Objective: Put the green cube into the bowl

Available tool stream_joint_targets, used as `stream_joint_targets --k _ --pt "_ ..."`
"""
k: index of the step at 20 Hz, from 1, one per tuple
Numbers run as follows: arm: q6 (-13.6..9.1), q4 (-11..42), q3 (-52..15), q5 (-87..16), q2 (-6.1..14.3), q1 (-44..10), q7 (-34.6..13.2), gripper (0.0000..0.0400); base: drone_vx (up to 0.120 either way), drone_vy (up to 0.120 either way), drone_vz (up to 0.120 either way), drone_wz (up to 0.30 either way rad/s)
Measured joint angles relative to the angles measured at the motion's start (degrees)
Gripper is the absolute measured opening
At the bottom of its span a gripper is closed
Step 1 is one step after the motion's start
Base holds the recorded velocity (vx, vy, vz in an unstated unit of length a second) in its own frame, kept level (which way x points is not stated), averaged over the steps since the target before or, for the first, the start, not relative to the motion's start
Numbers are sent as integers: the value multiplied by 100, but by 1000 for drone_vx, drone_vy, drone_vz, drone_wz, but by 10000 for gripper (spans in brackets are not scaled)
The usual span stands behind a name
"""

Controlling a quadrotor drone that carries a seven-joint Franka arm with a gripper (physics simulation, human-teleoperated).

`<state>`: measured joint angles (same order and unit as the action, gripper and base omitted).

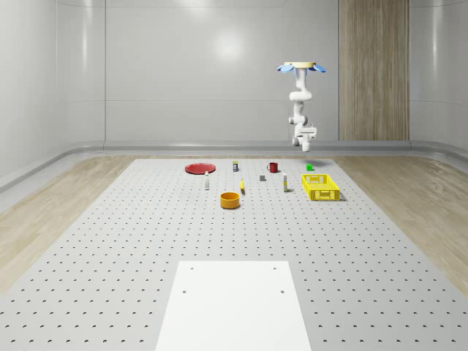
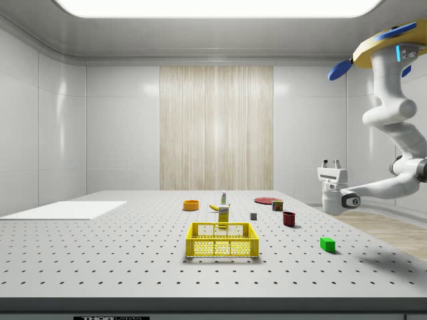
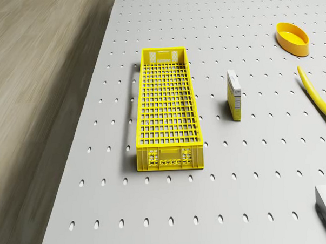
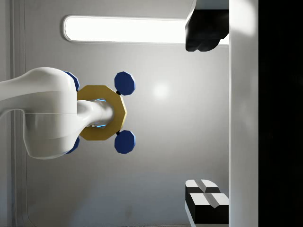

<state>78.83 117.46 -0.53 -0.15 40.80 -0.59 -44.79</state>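
Above table (image 2: 100,260), fingers (image 2: 325,163) spread wide, empty, pointing up.

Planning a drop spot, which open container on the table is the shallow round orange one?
The orange bowl, low and round, beside the banana; the yellow crate is rectangular and latticed, the red mug has a handle.

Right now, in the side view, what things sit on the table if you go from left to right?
White mat → orange bowl → yellow crate → grey block → red mug → green cube.
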Motion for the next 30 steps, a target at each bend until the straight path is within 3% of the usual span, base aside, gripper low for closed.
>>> stream_joint_targets --k 12,19,25,30 --pt "53 40 -164 -227 38 -52 -29 400 120 0 0 0" --pt "92 105 -584 -819 70 -181 -107 400 97 0 -46 0" --pt "160 418 -1589 -2255 155 -504 -316 400 100 0 -47 0" --pt "279 1468 -3187 -4722 394 -1105 -803 400 0 0 -120 0"
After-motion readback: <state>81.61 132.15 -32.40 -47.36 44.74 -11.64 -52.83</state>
